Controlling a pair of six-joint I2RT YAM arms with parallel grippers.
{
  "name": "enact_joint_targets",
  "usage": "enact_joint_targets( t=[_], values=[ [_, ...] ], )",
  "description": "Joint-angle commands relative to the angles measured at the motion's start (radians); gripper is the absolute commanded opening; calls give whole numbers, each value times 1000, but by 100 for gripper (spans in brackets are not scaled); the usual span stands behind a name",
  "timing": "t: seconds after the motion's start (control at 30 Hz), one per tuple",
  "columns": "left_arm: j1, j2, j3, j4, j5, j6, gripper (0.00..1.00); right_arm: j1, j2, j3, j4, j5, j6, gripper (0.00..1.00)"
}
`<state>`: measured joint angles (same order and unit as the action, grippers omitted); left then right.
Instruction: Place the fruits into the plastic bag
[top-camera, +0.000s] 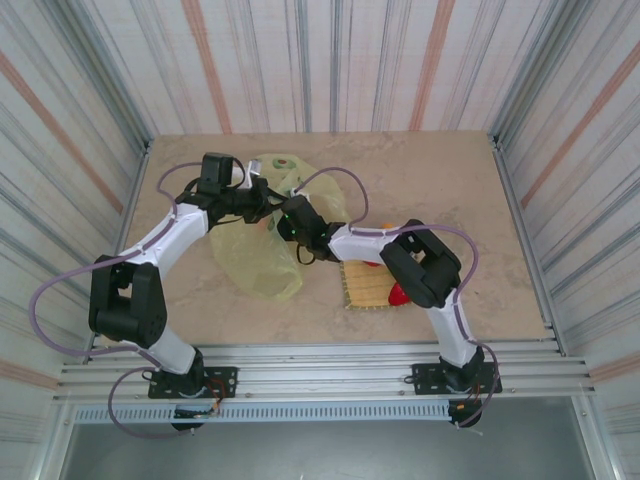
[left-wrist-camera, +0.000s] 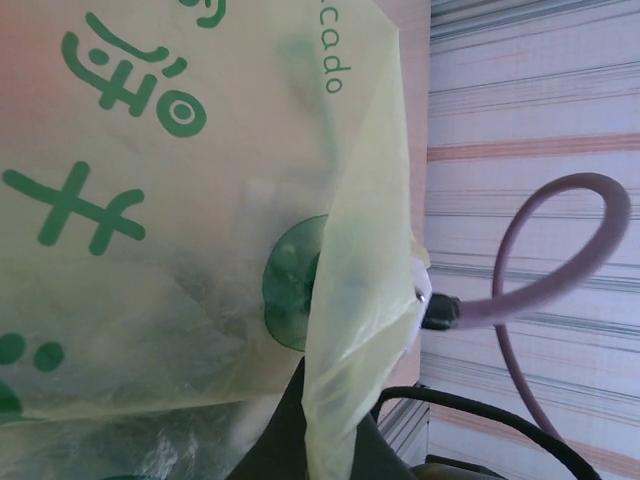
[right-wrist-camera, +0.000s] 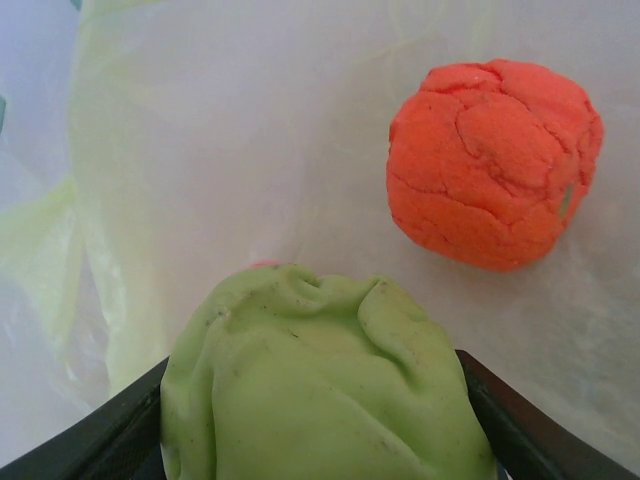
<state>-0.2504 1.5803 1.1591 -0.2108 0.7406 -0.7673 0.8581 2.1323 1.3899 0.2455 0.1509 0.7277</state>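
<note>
A beige table (top-camera: 450, 190) is sitting inside striped walls (top-camera: 330, 60). One plastic bag (top-camera: 255, 265) is lying left of centre, its mouth hidden. One straw mat (top-camera: 362, 290) is showing partly, one red fruit (top-camera: 397, 294) at its right edge. The left gripper (top-camera: 258, 202) is pinching the bag's film. The right gripper (top-camera: 287, 222) is squeezing one green fruit (right-wrist-camera: 320, 390) inside the bag, near one orange fruit (right-wrist-camera: 495, 160).

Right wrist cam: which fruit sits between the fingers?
The wrinkled green fruit, held by the right gripper. The orange one lies loose on the bag plastic beyond it, untouched.
</note>
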Motion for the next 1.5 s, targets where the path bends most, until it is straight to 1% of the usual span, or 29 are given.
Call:
enact_joint_targets(
  t=[0.0,0.1,0.2,0.33,0.47,0.63,0.77,1.1,1.33,1.47],
  values=[
    [4,-31,8,12,28,-9,0,6,42,51,30,29,115,61],
    [4,-31,8,13,29,-10,0,3,66,79,36,13,131,64],
    [6,-32,8,13,29,-10,0,1,73,91,30,-6,130,71],
    [8,-35,8,13,31,-10,0,1,52,69,15,-11,92,80],
    [10,-37,7,16,30,-12,0,2,19,42,4,-12,34,86],
    [12,-39,8,15,31,-11,0,7,-25,23,-41,-3,-37,91],
    [12,-40,6,14,29,-10,0,15,-71,-13,-88,23,-95,93],
    [30,-49,6,15,26,-10,0,34,-224,-191,-147,87,-239,92],
    [43,-54,4,17,25,-12,0,35,-340,-276,-225,98,-359,91],
    [44,-47,2,16,26,-12,0,35,-435,-316,-280,62,-433,91]
  ],
)
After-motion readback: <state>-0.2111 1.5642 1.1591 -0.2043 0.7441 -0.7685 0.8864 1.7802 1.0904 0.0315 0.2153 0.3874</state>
